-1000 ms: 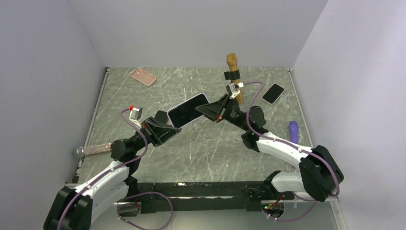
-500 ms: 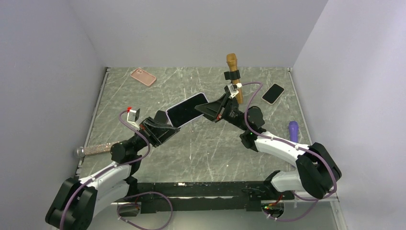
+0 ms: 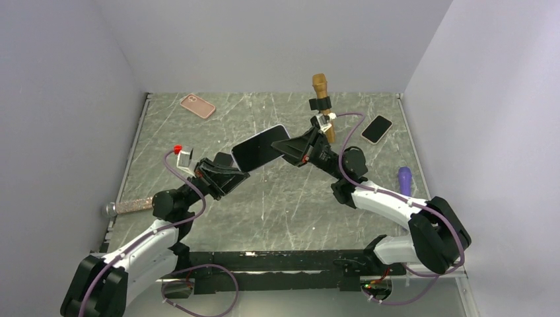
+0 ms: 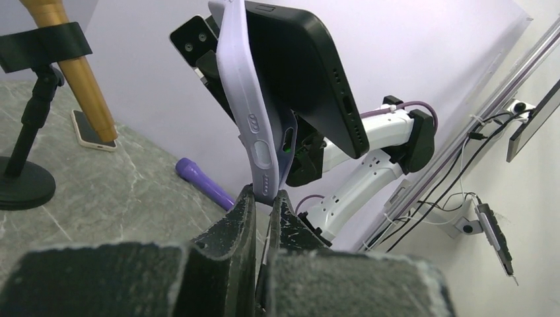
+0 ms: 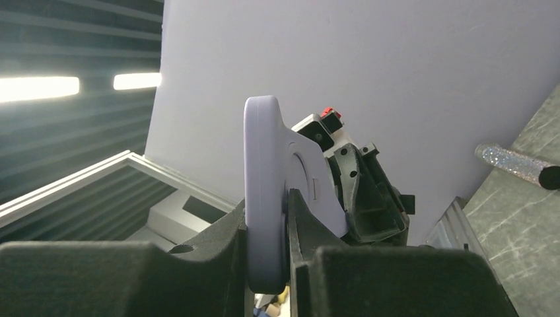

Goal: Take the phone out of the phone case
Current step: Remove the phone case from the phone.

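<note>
1. Top view: the phone [image 3: 259,149] hangs above the middle of the worktop [image 3: 277,205]. The left end effector [image 3: 234,173] is at its 8 o'clock and the right end effector [image 3: 286,149] at its 3 o'clock.
2. Left wrist view: the left end effector pinches the lower edge of the lavender case [image 4: 247,119]. The black phone's bottom end stands clear of the case, toward 3 o'clock.
3. Right wrist view: the right end effector pinches the case edge.

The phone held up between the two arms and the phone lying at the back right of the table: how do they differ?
The held phone hangs tilted in the air; the table phone lies flat on the table. The held phone is partly peeled out of its lavender case; the table phone sits snug in a pale rim. Both have dark, blank screens facing up.
</note>
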Available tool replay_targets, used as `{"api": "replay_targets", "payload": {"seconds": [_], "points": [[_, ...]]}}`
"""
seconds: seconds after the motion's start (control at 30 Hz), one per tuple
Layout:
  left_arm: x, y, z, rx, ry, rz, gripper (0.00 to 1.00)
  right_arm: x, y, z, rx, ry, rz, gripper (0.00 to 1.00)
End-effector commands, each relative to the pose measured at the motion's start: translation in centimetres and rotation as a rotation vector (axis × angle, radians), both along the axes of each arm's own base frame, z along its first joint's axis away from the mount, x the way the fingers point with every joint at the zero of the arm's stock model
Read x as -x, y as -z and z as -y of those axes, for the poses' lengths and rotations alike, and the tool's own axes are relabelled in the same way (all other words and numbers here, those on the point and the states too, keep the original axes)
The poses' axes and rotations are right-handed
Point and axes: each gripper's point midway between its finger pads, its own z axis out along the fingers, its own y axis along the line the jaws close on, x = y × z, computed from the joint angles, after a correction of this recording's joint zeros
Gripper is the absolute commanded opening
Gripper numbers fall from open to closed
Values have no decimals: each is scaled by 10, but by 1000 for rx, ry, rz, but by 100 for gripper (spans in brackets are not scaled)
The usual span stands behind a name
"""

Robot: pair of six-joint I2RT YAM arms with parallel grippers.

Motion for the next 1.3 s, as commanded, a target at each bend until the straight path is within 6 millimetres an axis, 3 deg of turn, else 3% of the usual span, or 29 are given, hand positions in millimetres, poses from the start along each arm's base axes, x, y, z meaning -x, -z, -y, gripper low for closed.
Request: {"api": "replay_targets", "payload": {"seconds": [0.0, 0.13, 0.2, 0.27, 0.3, 0.4, 0.57, 0.7, 1.03, 1.27], "points": [[-37, 55, -7, -102, -124, -257, 7, 85, -120, 59, -341, -126, 359, 0], [-24, 64, -11, -186, -129, -318, 49, 68, -97, 43, -161, -50, 398, 0], [-13, 63, -15, -255, -138, -317, 61, 59, -82, 35, -46, -8, 410, 0], [-1, 57, -20, -323, -149, -292, 66, 49, -68, 28, 75, 41, 427, 0], [5, 62, -23, -371, -150, -319, 67, 45, -63, 28, 133, 87, 469, 0], [26, 43, -27, -439, -116, -272, 67, 36, -46, 25, 266, 124, 492, 0], [58, -15, -23, -417, -5, -145, 70, 27, -33, 26, 397, 160, 513, 0], [62, -45, -24, -406, -13, -111, 78, 29, -26, 25, 437, 135, 531, 0], [40, -41, -13, -466, 38, -185, 79, 40, -24, 20, 402, 58, 556, 0], [41, -35, -5, -461, 78, -185, 78, 43, -27, 19, 389, 41, 565, 0]]}}
